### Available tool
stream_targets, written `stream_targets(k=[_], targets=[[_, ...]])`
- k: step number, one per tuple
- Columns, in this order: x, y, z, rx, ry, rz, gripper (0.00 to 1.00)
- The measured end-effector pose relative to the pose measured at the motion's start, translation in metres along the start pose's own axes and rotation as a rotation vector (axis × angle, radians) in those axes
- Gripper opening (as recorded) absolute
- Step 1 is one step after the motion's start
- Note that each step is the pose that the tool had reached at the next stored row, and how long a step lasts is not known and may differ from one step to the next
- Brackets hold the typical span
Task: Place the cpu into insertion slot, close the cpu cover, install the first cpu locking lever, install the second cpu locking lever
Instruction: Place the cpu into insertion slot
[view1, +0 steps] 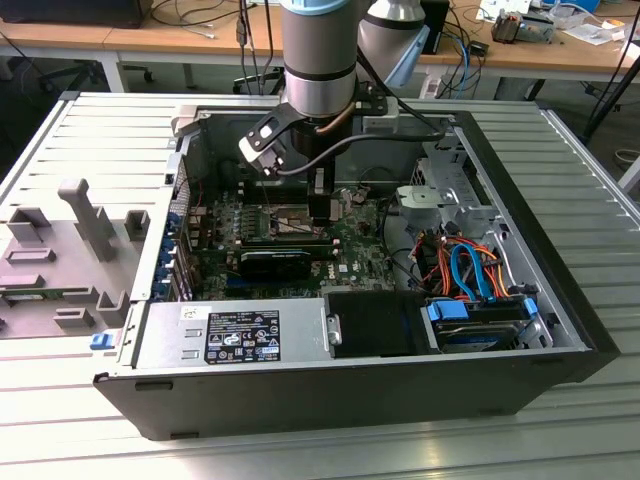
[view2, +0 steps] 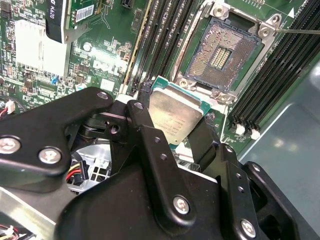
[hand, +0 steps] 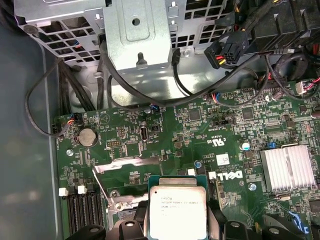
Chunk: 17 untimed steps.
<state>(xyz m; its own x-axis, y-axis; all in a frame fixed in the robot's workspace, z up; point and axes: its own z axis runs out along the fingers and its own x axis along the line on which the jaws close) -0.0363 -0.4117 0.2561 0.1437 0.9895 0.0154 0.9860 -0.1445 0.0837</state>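
Ribbed grey table (view1: 590, 180) is carrying an open computer case (view1: 300, 395), and the arm is reaching down into it. In the second wrist view the tool (view2: 176, 131) is clenching the cpu (view2: 172, 109) by two opposite edges, metal top showing. The cpu is hanging over the green motherboard (view2: 100, 70) just beside a corner of the insertion slot (view2: 227, 52), not seated. The insertion slot is lying uncovered, its pin field showing. In the first wrist view the cpu cover (hand: 125, 164) is standing open. Black memory slots (view2: 160, 45) are flanking the slot.
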Motion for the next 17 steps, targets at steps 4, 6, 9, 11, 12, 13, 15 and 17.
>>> stream_targets(k=[4, 6, 9, 11, 12, 13, 15, 17], targets=[[0.0, 0.0, 0.0, -0.0001, -0.0005, 0.005, 0.55], [0.0, 0.0, 0.0, -0.0001, -0.0008, 0.009, 0.55], [0.0, 0.0, 0.0, -0.0002, -0.0013, 0.016, 0.55], [0.0, 0.0, 0.0, -0.0003, -0.0016, 0.018, 0.55], [0.0, 0.0, 0.0, -0.0003, -0.0014, 0.016, 0.55], [0.0001, -0.0001, 0.0001, -0.0002, -0.0007, 0.009, 0.55], [0.0, -0.0002, 0.0, 0.0002, 0.0011, -0.015, 0.55], [0.0, -0.0003, 0.0, 0.0005, 0.0032, -0.038, 0.55]])
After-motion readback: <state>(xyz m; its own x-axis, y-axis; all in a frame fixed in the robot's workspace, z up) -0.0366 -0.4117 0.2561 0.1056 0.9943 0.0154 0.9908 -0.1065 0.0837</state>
